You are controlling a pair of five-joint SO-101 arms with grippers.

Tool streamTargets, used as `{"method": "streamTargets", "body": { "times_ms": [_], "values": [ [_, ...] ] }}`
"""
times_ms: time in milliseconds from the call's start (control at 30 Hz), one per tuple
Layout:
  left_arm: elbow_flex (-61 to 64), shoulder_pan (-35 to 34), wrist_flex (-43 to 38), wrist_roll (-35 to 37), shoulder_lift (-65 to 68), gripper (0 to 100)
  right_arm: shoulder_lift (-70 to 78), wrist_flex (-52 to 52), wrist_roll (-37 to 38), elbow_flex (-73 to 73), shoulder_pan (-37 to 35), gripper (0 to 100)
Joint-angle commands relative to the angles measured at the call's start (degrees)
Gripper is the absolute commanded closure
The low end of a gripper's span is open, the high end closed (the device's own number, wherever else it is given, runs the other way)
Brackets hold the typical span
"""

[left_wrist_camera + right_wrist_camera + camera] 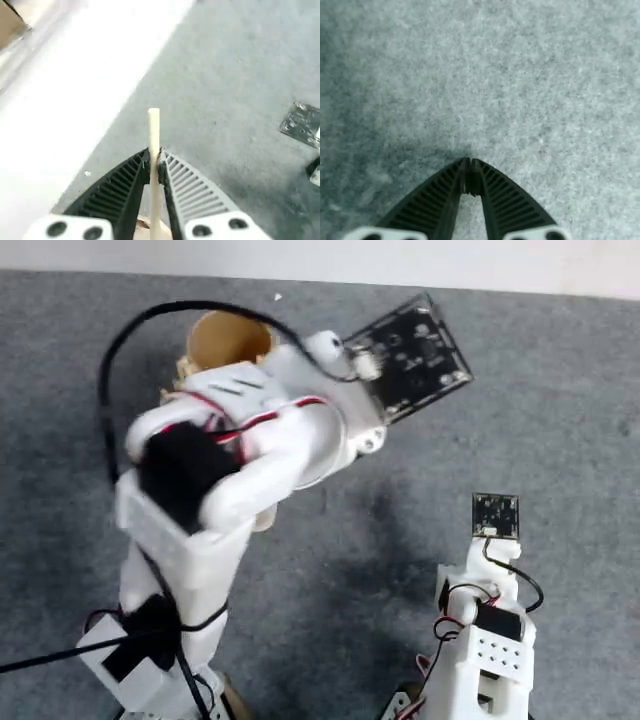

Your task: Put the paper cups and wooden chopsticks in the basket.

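the left arm [250, 450] stands raised well above the grey felt worktop [560, 420]. its white links are folded close beneath the high camera, and a black cable loops over its shoulder. its camera board [410, 355] sits tilted at the far end of the arm, pointing away toward the back edge of the worktop.

in the left wrist view the left tool [155, 152] is pinching a wooden chopstick [153, 130]. the two ribbed black jaws close on the stick from either side, and the stick runs straight out between them. its pale squared end pokes out past the jaw tips, above the worktop and clear of it. a white strip borders the felt on one side.

a paper cup [228, 340] stands upright on the far side of the left arm, its tan open mouth facing up and its lower part hidden behind the arm. a tan, woven-looking edge [178, 375] shows just beside the cup. whether that is the basket cannot be told.

the right arm [485, 640] sits low and tucked in at the near right of the worktop, well apart from the cup, with its small board [495, 515] pointing forward. the right tool [469, 162] has its jaws pressed together with nothing between them, just over bare felt.
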Motion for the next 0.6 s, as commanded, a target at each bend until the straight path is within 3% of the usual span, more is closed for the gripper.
{"method": "streamTargets", "body": {
  "times_ms": [0, 233, 333, 567],
  "values": [
    [-3.0, 0.3, -0.8, 0.2, -1.7, 100, -0.6, -0.9, 0.4, -0.3, -0.5, 97.6],
    [-8.2, 0.1, -6.1, 0.1, -1.7, 100, -0.6, -0.9, 0.4, -0.3, -0.6, 97.6],
    [-9.3, -4.6, -7.1, 0.7, -1.5, 100, -0.6, -1.0, 0.4, -0.3, -0.6, 97.6],
    [-9.2, -19.4, -9.3, 24.8, -1.2, 100, -0.6, -1.0, 0.5, -0.2, -3.2, 97.6]
  ]
}}
